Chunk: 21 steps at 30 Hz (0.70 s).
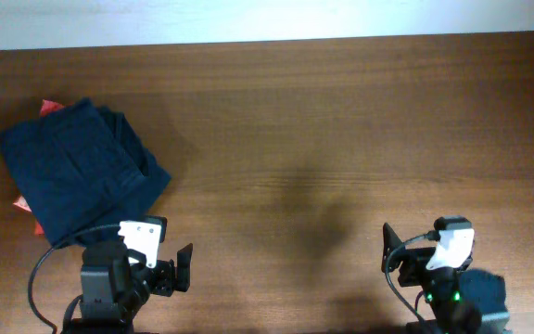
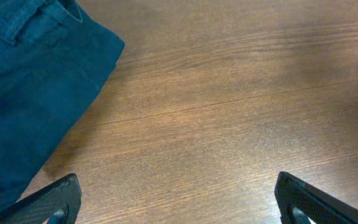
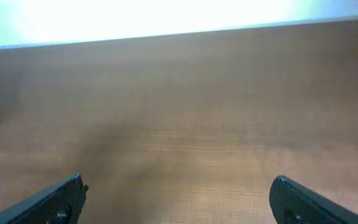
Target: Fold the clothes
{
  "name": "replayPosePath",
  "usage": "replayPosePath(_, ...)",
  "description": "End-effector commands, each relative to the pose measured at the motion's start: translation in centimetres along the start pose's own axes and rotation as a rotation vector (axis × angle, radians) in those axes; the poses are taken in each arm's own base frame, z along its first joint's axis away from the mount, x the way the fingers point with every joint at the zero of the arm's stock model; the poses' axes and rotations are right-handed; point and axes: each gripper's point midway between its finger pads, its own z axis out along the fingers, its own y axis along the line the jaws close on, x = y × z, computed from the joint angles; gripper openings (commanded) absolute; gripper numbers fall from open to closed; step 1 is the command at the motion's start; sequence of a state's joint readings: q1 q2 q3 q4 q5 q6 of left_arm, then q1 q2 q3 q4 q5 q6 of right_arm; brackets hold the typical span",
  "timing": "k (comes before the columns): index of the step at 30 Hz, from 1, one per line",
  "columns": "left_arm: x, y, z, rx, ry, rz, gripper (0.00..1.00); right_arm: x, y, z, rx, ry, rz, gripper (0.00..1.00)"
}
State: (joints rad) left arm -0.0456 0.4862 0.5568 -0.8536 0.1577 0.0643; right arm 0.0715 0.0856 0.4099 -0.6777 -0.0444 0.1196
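Partly under the clothes (image 1: pixel 80 167), red garments (image 1: pixel 50 108).

overhead: straight down, far | wrists: low, forward, near table (image 1: pixel 341 121) | left+overhead share clothes (image 1: pixel 72 167)

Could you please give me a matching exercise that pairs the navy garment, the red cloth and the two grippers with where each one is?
Things:
1. navy garment
2. red cloth
3. left gripper
4. right gripper

Places:
a. open, over bare wood at the near right
b. peeking out from under other fabric
c. lying on top, on the left of the table
d. open, just beside the navy fabric

Pairs: 1-c, 2-b, 3-d, 4-a
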Motion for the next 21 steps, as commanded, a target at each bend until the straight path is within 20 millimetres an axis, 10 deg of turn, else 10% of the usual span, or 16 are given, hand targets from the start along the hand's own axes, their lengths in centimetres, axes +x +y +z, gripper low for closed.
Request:
replayPosePath(1,0.1,0.0,0.0,0.000,0.000,0.006,0.99,-0.3,-0.7,0.3,0.029,-0.089,-0.012,0.99)
replayPosePath(11,0.1,0.0,0.0,0.000,0.000,0.006,0.99,-2.4,-1.4,2.7,0.048,-0.304,-0.064,0.99)
replayPosePath(21,0.1,0.0,0.0,0.000,0.000,0.006,0.99,0.9,-2.1,5.2,0.044,-0.286,-0.058,0.99)
